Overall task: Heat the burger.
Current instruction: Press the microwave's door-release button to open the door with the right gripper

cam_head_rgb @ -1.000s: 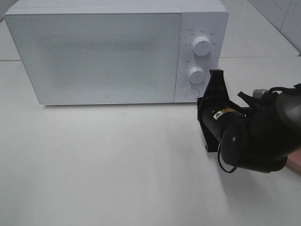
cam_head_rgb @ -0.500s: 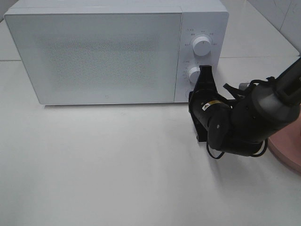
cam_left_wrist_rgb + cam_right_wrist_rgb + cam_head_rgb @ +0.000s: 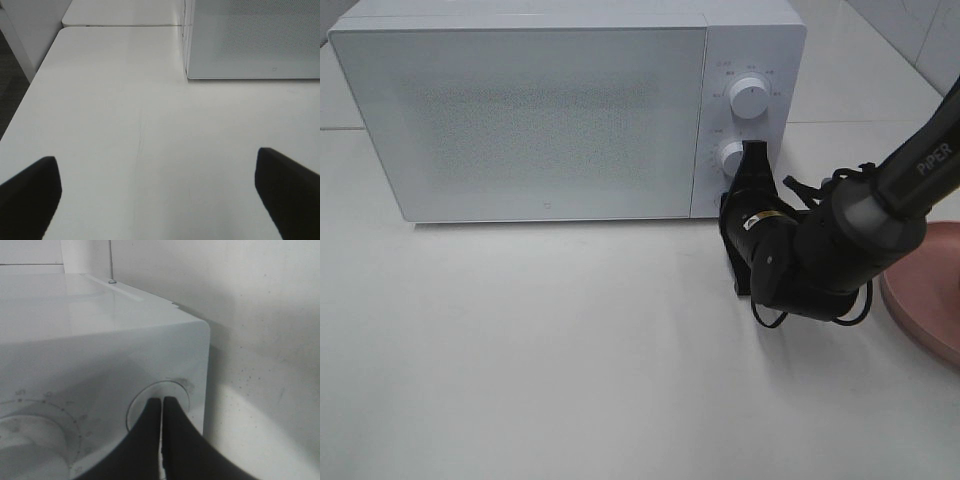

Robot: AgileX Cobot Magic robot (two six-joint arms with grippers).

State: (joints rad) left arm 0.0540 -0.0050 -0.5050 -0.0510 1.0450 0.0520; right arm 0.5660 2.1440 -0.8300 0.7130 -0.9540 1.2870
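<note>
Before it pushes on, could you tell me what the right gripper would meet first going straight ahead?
The microwave's round button: the right gripper's shut fingers point squarely at it, possibly touching it; depth is unclear.

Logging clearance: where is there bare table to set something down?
Bare table in front of the microwave door, left of the right gripper. Crowded at right: that gripper on the round button, pink plate beside it.

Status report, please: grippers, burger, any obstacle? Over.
Right gripper shut, fingers at round button. Left gripper open. Burger not in view. Microwave door closed.
</note>
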